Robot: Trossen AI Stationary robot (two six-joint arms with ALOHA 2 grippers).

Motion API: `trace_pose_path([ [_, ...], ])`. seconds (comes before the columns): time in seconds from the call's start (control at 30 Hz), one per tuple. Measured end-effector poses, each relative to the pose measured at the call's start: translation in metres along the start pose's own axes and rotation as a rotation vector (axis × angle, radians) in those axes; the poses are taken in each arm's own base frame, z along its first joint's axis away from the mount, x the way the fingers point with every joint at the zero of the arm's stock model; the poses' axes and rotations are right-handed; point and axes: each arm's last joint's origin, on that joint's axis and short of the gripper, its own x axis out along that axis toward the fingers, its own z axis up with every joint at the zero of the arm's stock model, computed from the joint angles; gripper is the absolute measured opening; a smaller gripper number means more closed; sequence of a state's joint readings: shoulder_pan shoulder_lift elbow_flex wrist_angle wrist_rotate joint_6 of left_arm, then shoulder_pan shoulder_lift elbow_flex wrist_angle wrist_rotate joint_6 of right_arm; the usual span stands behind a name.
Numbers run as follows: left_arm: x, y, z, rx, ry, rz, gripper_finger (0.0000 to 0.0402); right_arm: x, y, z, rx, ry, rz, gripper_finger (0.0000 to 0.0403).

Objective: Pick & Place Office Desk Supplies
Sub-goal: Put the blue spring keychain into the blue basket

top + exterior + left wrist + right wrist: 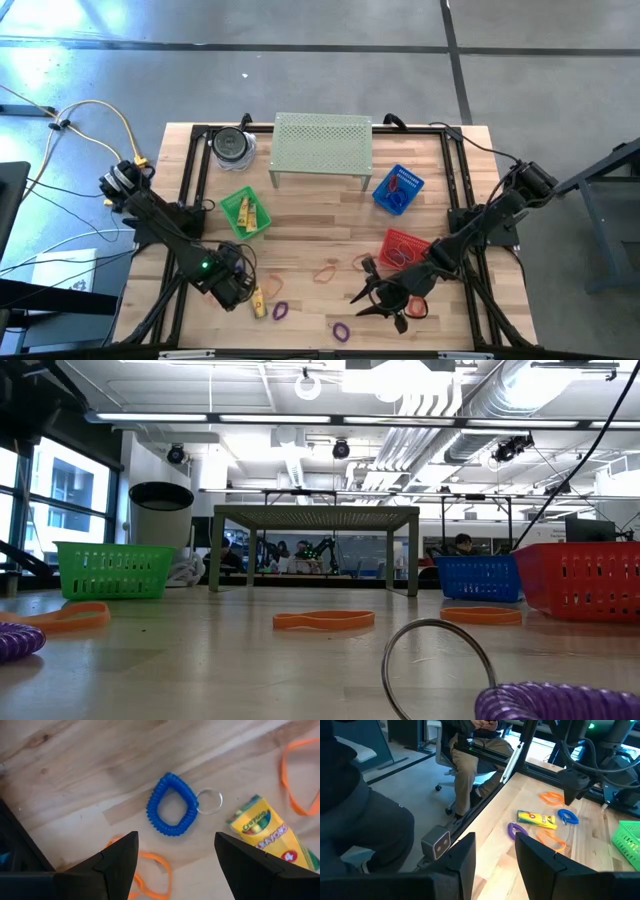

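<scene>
Blue coil band [172, 805] flat on the wooden desk [100, 765], just beside the crayon box [272, 832]; directly above, left pincer [172, 865] gaping, empty. Right pincer [495, 852] parted, empty.

blue coil band [172, 805], flat, by crayon box [272, 836]

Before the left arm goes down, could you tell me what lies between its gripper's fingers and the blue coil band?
An orange band: in the left wrist view the blue coil band lies just past the left gripper, whose fingers stand open, with the orange band in between.
</scene>
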State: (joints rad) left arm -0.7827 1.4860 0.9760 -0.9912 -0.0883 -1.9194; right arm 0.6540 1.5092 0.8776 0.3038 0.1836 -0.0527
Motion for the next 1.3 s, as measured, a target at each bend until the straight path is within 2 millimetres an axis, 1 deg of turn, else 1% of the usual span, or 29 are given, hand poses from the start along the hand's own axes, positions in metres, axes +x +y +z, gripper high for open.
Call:
trace_pose_path([
  [0.2,0.001,-0.002,0.005,-0.012,0.009,0.005,0.0254,0.002,-0.007,-0.001,0.029,0.006,-0.020,0.0127],
  [0.33,0.007,0.002,0.008,-0.021,0.002,0.027,0.0254,0.005,-0.013,-0.004,0.031,0.021,-0.036,0.0127],
  [0.53,0.012,0.006,0.005,-0.008,0.008,0.033,0.0254,0.006,-0.024,-0.005,-0.053,0.024,-0.065,0.0127],
  [0.7,0.017,0.008,0.007,-0.012,0.008,0.040,0.0254,0.007,-0.038,-0.005,-0.099,0.023,-0.106,0.0127],
  [0.87,0.023,0.009,0.010,0.014,0.019,0.042,0.0254,0.008,-0.052,-0.004,-0.104,0.004,-0.151,0.0127],
  [0.97,0.028,0.013,0.013,0.001,0.014,0.059,0.0254,0.007,-0.058,-0.002,-0.094,-0.015,-0.170,0.0127],
  [1.1,0.037,0.018,0.014,0.000,0.014,0.060,0.0254,0.007,-0.060,-0.003,-0.090,-0.013,-0.176,0.0127],
  [1.3,0.049,0.020,0.013,-0.007,0.029,0.011,0.0254,0.007,-0.050,-0.003,-0.098,-0.009,-0.142,0.0127],
])
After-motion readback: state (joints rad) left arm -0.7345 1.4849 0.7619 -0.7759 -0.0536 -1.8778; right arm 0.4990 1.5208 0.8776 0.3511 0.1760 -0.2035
